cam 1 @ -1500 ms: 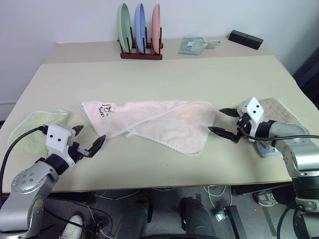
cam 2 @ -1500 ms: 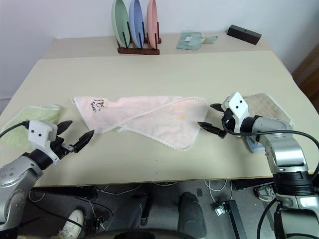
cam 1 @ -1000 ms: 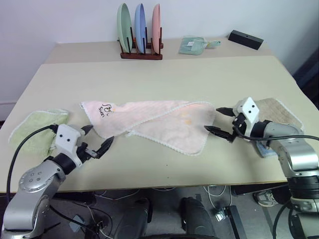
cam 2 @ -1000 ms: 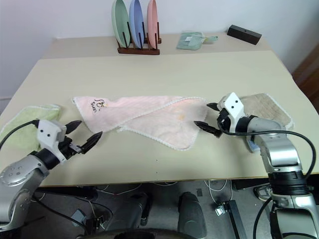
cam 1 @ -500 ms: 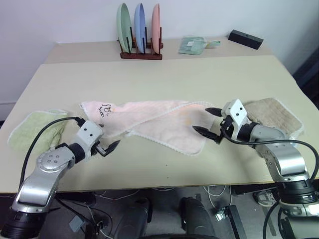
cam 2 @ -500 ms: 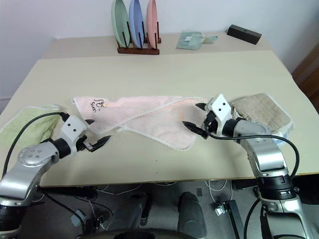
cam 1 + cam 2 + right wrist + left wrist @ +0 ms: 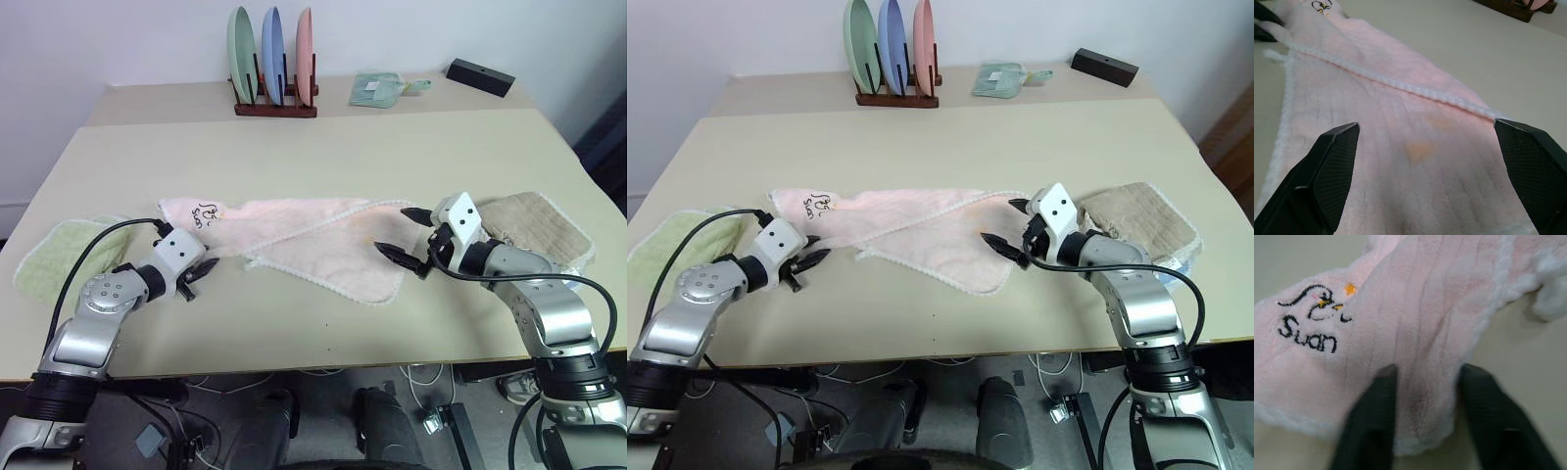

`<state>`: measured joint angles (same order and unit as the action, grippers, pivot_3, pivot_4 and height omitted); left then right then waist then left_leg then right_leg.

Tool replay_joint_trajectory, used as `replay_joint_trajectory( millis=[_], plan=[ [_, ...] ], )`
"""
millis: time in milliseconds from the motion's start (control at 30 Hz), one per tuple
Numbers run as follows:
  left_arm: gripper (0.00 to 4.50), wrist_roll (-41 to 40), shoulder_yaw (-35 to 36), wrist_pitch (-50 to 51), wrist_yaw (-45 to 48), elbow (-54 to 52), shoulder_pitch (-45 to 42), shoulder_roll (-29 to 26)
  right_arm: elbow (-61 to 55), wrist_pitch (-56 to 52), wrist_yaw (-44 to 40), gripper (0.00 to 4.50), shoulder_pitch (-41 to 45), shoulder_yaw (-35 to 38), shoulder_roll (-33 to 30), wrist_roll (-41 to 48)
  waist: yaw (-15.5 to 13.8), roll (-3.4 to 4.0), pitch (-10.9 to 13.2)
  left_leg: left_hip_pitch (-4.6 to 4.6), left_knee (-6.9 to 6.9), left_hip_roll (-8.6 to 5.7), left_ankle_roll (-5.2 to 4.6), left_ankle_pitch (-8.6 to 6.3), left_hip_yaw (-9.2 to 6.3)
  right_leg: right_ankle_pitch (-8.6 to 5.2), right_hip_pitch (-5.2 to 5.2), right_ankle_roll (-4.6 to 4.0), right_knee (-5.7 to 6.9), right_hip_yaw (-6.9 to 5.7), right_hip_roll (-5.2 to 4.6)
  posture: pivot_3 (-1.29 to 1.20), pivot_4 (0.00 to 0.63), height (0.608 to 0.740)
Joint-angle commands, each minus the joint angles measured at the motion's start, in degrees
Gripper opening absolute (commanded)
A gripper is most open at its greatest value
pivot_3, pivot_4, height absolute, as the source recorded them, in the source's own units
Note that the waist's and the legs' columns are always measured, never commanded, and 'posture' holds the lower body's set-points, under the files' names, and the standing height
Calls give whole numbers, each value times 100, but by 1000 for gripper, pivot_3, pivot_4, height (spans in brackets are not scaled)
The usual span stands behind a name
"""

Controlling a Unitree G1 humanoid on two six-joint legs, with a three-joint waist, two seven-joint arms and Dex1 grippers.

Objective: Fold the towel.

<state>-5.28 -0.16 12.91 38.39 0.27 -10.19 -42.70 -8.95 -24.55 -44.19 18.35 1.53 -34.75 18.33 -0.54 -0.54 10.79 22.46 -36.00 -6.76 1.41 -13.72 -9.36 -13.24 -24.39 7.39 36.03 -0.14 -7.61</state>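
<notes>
The towel (image 7: 294,240) lies crumpled across the worktop (image 7: 323,147). The left wrist view shows the left gripper (image 7: 1425,416) closing around its embroidered corner; the right gripper (image 7: 1004,223) hangs wide open over the opposite end

Both arms are jointed silver-grey metal segments with round caps. Each ends in a black wrist bearing a small white angular camera block. From it spring two matte black, tapered fingers (image 7: 1332,171) with a fine mesh-textured inner face. A black cable (image 7: 78,284) loops along the left arm; another trails the right arm.
</notes>
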Motion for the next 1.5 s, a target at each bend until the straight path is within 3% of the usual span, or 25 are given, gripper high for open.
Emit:
replay_joint_trajectory(
  millis=[33,200,400,667,800,967,1100,1233,1400,1500],
  plan=[
    [25,147,83,-116,-14,84,12,-45,-136,116,18,4500,150,16,-29,-59,-1,0,0,0,0,0,0,0,0,0,0,0,0,0,0,0,150,735],
    [25,-7,423,-23,-114,-189,158,-27,310,284,159,4500,536,-219,-104,-563,28,0,0,0,-1,0,0,0,0,0,-1,0,1,0,0,0,150,735],
    [25,-208,811,109,-53,-682,579,-78,1958,1206,200,4500,1444,-735,-241,-1596,60,0,1,1,0,-1,1,0,2,0,-3,0,1,0,-1,0,150,735],
    [25,-174,900,158,-110,-840,748,-41,4099,2358,184,4500,2544,-1129,-23,-2248,134,0,1,1,1,-2,2,1,2,1,-3,-1,2,0,0,0,150,735],
    [0,-178,933,196,-154,-912,797,-8,4554,2698,99,2688,2822,-1136,46,-2326,147,0,1,1,4,-2,3,2,1,2,-5,-2,3,0,0,0,150,735],
    [0,-180,964,232,-185,-925,824,18,4650,2914,-103,31,2857,-1147,45,-2333,146,0,2,1,4,-3,3,2,0,2,-5,-2,4,0,0,0,150,735],
    [0,-140,977,215,-193,-894,814,-12,4675,3010,19,31,2886,-1068,37,-2399,145,0,2,1,3,-3,3,2,0,2,-5,-2,4,0,0,0,150,735],
    [0,-225,1016,190,-318,-674,186,97,4757,3160,388,31,3224,-940,-74,-2520,133,1,2,1,1,-4,6,4,-2,4,-6,-5,7,0,0,0,150,735],
    [0,-32,1239,-273,-1497,1151,-2835,393,5549,3671,1279,31,4671,-771,-290,-2785,105,-19,31,28,-15,-14,41,30,-17,31,-19,-8,11,-11,9,0,150,735],
    [0,-122,1422,-691,-1729,2037,-4031,339,5737,3901,1437,31,5274,-695,-363,-2792,159,-24,28,48,-12,-7,72,47,-19,48,-36,-6,-2,-10,12,0,150,735]
  ],
)
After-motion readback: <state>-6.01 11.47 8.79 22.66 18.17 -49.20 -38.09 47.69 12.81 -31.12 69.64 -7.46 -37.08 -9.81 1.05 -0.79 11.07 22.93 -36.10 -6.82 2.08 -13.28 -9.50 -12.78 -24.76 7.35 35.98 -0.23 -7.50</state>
